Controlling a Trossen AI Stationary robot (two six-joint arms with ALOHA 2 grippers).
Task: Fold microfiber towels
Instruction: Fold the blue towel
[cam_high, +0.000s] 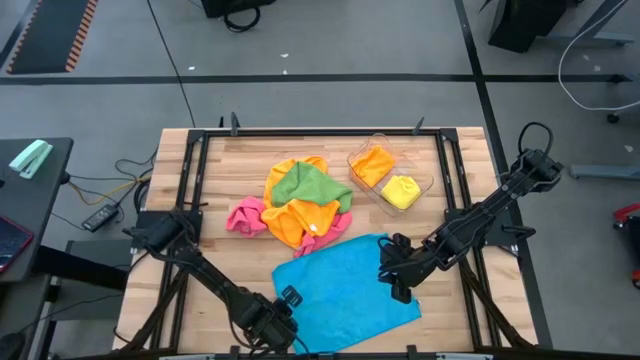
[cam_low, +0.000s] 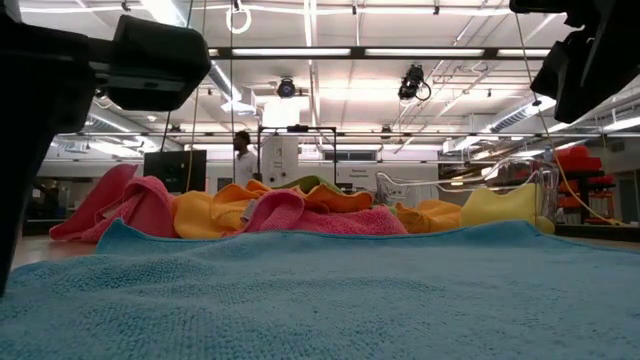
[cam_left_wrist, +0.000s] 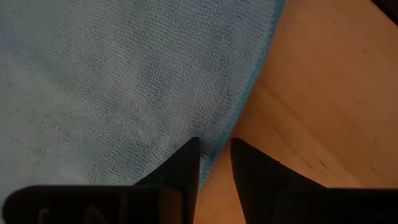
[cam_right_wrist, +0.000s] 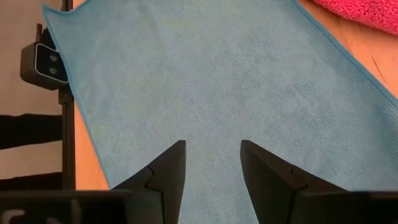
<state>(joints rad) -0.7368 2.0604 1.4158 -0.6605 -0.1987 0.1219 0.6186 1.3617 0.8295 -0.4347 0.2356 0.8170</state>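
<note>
While the blue towel (cam_high: 345, 290) lies flat at the near middle of the table (cam_high: 455, 310), we see its long axis slanting from near left to far right. Our left gripper (cam_left_wrist: 214, 155) straddles its near-left edge with narrowly parted fingers; our right gripper (cam_right_wrist: 211, 158) hovers open over its right side.

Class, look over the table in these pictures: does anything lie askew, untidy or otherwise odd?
Yes. The blue towel lies spread but skewed to the table's edges. Behind it, pink, orange and green towels sit in a crumpled heap, unfolded.
</note>
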